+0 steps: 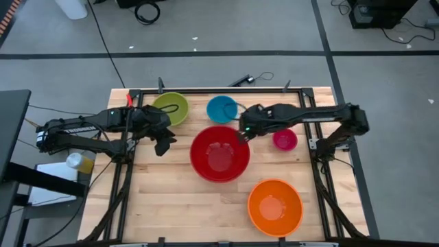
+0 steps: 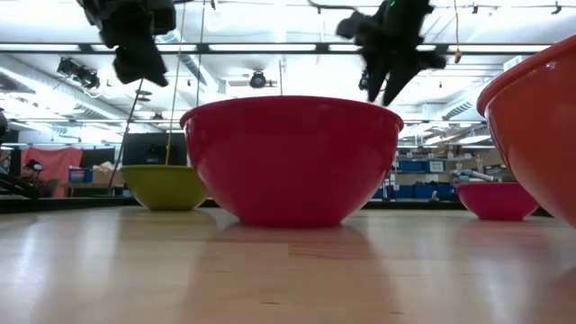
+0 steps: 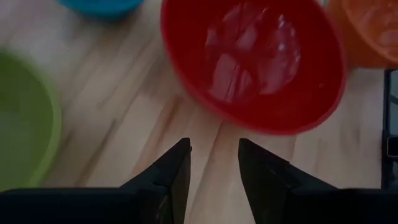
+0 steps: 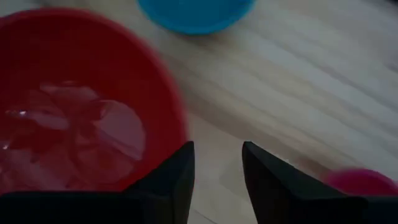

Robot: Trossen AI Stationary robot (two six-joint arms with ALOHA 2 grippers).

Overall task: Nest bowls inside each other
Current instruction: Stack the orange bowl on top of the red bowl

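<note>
Five bowls stand upright on their bases on the wooden table. The red bowl (image 1: 219,153) is in the middle, the orange bowl (image 1: 275,207) near the front right, the yellow-green bowl (image 1: 170,108) and the blue bowl (image 1: 222,109) at the back, and the small magenta bowl (image 1: 285,139) at the right. My left gripper (image 1: 163,140) hovers open left of the red bowl (image 3: 255,62), over bare wood. My right gripper (image 1: 242,132) hovers open above the red bowl's far right rim (image 4: 177,118), between the blue bowl (image 4: 193,12) and the magenta bowl (image 4: 364,182). Neither gripper holds anything.
A black metal frame (image 1: 312,103) runs round the table's back and sides. Bare wood (image 1: 171,206) lies at the front left. Off the table at the left stands a small bottle (image 1: 81,162). In the low view both arms hang above the bowls' rims (image 2: 288,108).
</note>
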